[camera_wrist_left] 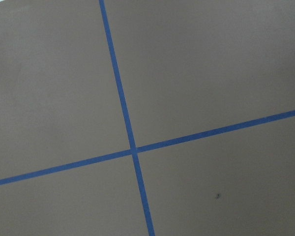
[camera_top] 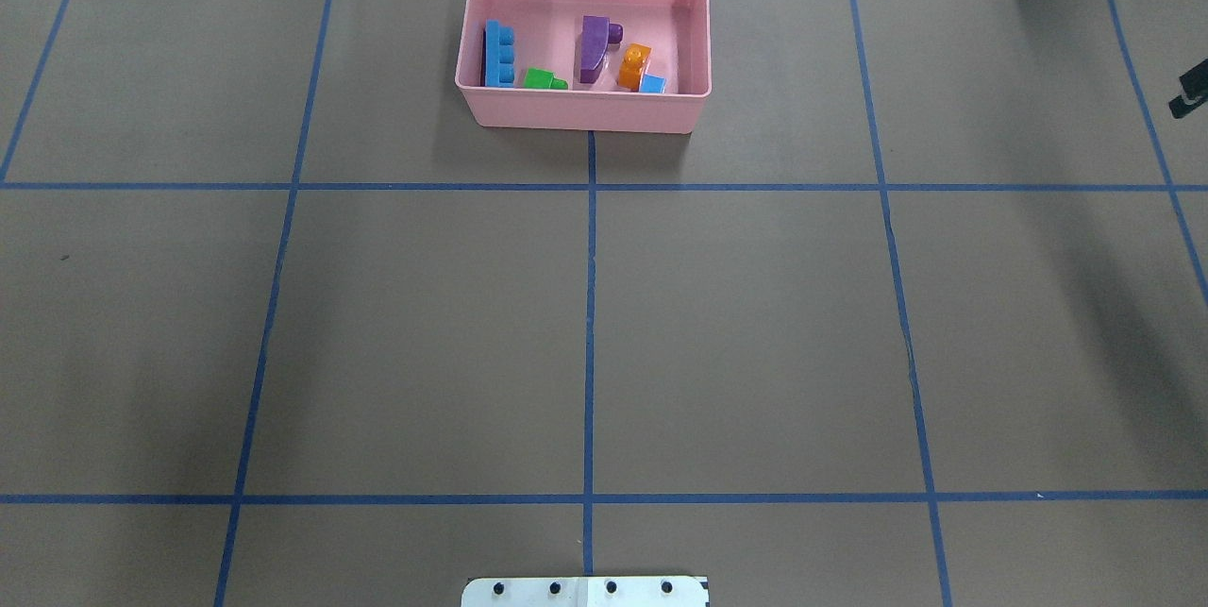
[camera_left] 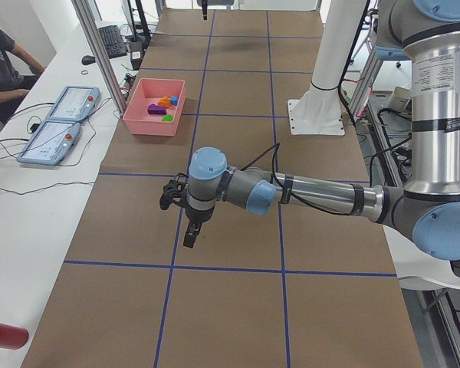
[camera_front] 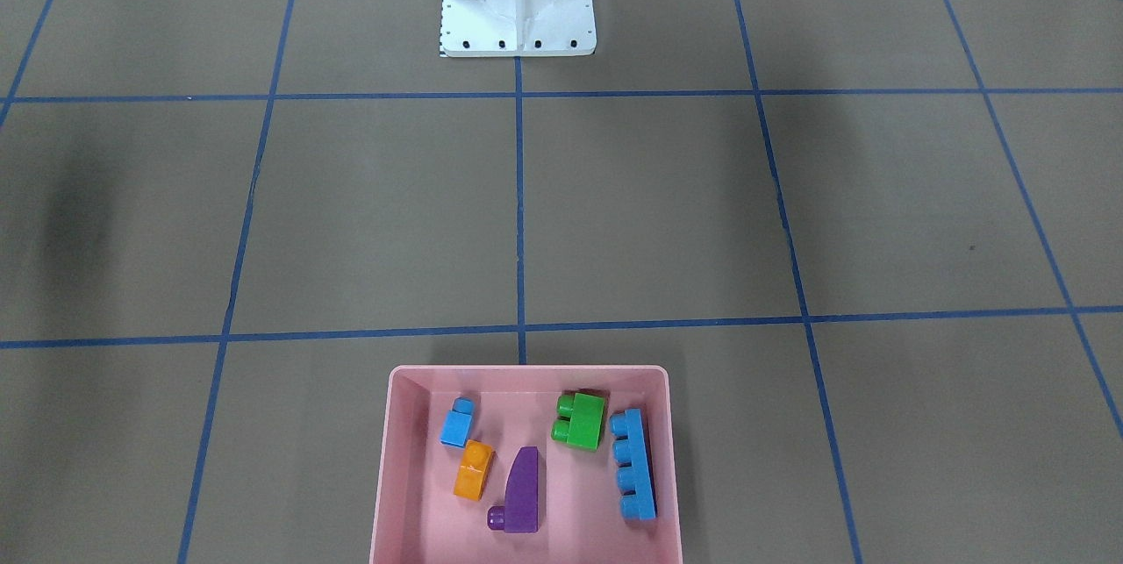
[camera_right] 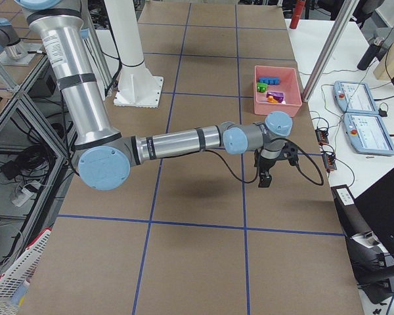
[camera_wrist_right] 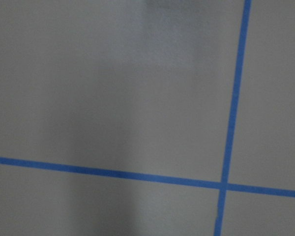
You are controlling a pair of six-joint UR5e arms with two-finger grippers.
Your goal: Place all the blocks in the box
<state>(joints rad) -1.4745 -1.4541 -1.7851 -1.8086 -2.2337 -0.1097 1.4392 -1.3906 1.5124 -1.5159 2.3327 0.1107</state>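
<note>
The pink box [camera_front: 526,368] [camera_top: 585,111] stands at the table's edge farthest from the robot's base. All blocks lie inside it: small blue [camera_front: 457,424], orange [camera_front: 474,469], purple sloped [camera_front: 521,494], green [camera_front: 579,421] and long blue [camera_front: 634,466]. My left gripper [camera_left: 188,222] hangs over bare table far from the box [camera_left: 142,123]; I cannot tell whether it is open or shut. My right gripper [camera_right: 264,176] hovers over the table's other end, also far from the box [camera_right: 259,98]; only a dark tip of it [camera_top: 1189,90] shows at the overhead view's right edge, state unclear.
The white metal base [camera_front: 518,3] [camera_top: 585,591] stands opposite the box. Blue tape lines grid the brown table. Beside the table lie two control pendants [camera_left: 65,103], with a seated person [camera_left: 0,61] near them. A metal post [camera_left: 100,54] rises by the box.
</note>
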